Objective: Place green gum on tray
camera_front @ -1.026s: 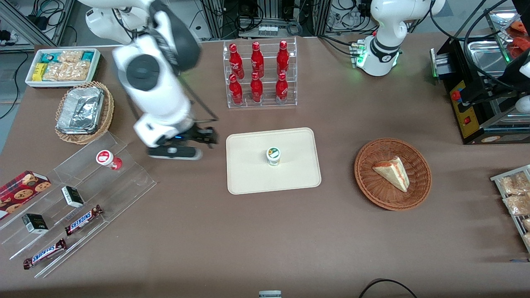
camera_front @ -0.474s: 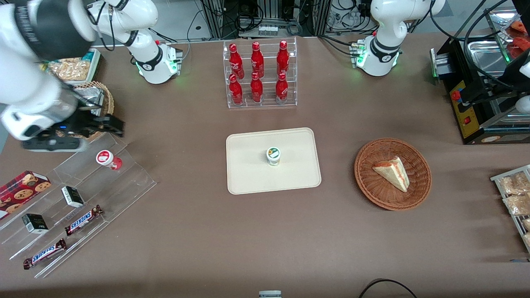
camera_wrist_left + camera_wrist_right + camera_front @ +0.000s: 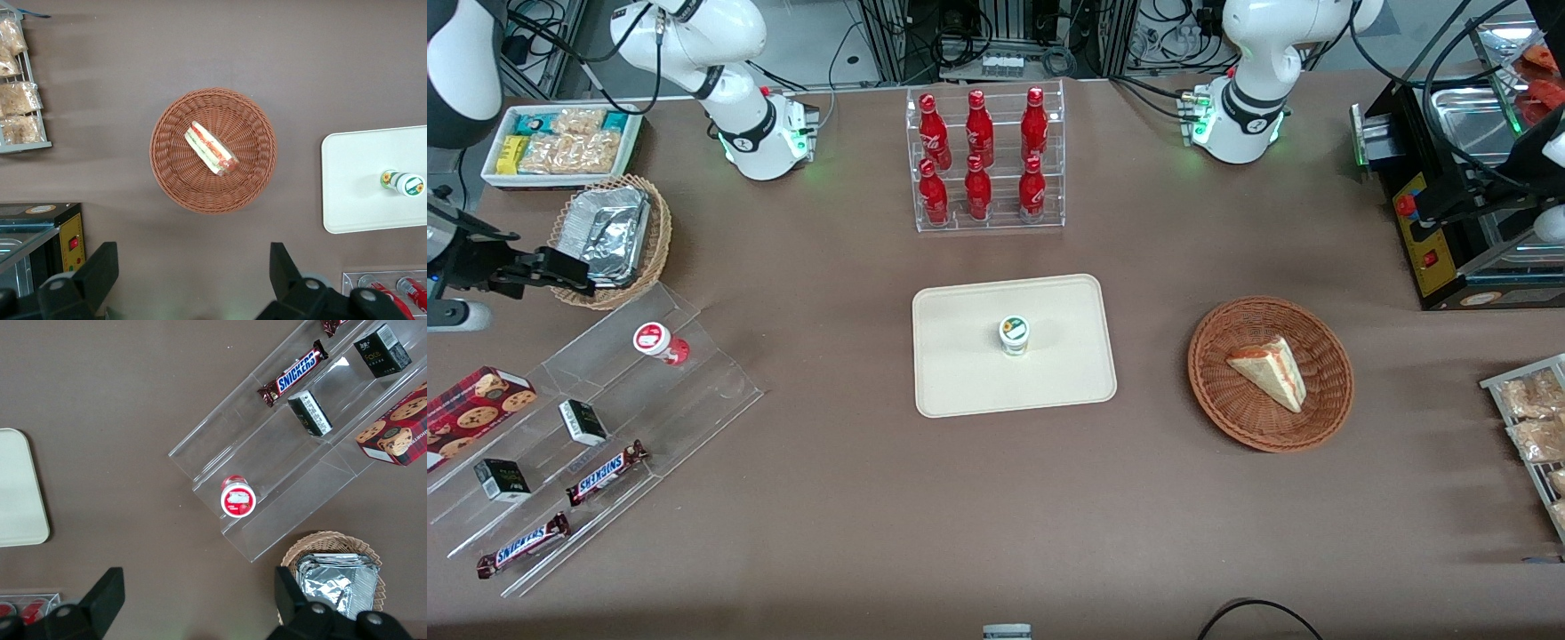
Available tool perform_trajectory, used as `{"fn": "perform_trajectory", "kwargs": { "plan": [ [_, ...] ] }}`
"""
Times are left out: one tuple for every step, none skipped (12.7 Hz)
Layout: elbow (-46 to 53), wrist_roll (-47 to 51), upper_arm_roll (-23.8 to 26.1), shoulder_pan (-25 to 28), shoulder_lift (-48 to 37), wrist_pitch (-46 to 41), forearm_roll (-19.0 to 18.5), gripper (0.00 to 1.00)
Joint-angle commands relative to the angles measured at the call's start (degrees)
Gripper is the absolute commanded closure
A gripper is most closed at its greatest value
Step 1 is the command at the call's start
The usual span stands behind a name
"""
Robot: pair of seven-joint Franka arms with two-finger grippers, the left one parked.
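Arm pose: the right arm is hanging high over the working arm's end of the table, wrist pointing down at the table top.
Gripper position: the right arm's gripper (image 3: 551, 267) is hovering at roughly 9 o'clock from the large cream rectangular tray (image 3: 960, 373) in the front view, well apart from it. It is sitting just beside the round wicker basket of foil containers (image 3: 609, 240).
Gripper state: in the right wrist view the gripper (image 3: 197, 600) is showing both black fingers (image 3: 100, 600) spread wide apart, nothing between them.
Under the gripper: the wrist camera is looking down on the clear acrylic stepped shelf (image 3: 267, 453), the red-lidded canister (image 3: 238, 497) sitting on it, the foil basket (image 3: 333, 567) and two rounded corners of the tray (image 3: 17, 493).
Gum location: the small green-and-white cylindrical gum canister (image 3: 1014, 334) is standing on the tray, about at its middle, clear of the rim all round.
Gum look: it is standing upright, showing a white round lid ringed in green with a small yellow-orange mark on it. The green-and-white label is showing on the side (image 3: 403, 182).
Gum contact: nothing is touching it, and the gripper is well apart from it.
Tray neighbours: the clear rack of red bottles (image 3: 983, 160) is sitting at 12 o'clock from the tray. The brown wicker basket holding a sandwich wedge (image 3: 1270, 373) is sitting at 3 o'clock.
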Motion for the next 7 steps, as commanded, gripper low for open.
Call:
{"fn": "perform_trajectory", "kwargs": {
  "plan": [
    [0.9,-0.4,-0.9,0.5,-0.7,-0.9,1.0,0.0],
    [1.5,-0.1,-0.9,0.5,-0.6,-0.9,1.0,0.0],
    [1.8,0.1,-0.9,0.4,-0.5,-0.9,1.0,0.0],
    [1.9,0.1,-0.8,0.1,-0.5,-0.9,1.2,0.0],
    [1.9,0.1,-0.8,-0.1,-0.5,-0.9,1.2,0.0],
    [1.9,0.1,-0.8,-0.2,-0.4,-0.9,1.2,0.0],
    [2.0,0.1,-0.8,-0.2,-0.4,-0.9,1.2,0.0]
  ]
}}
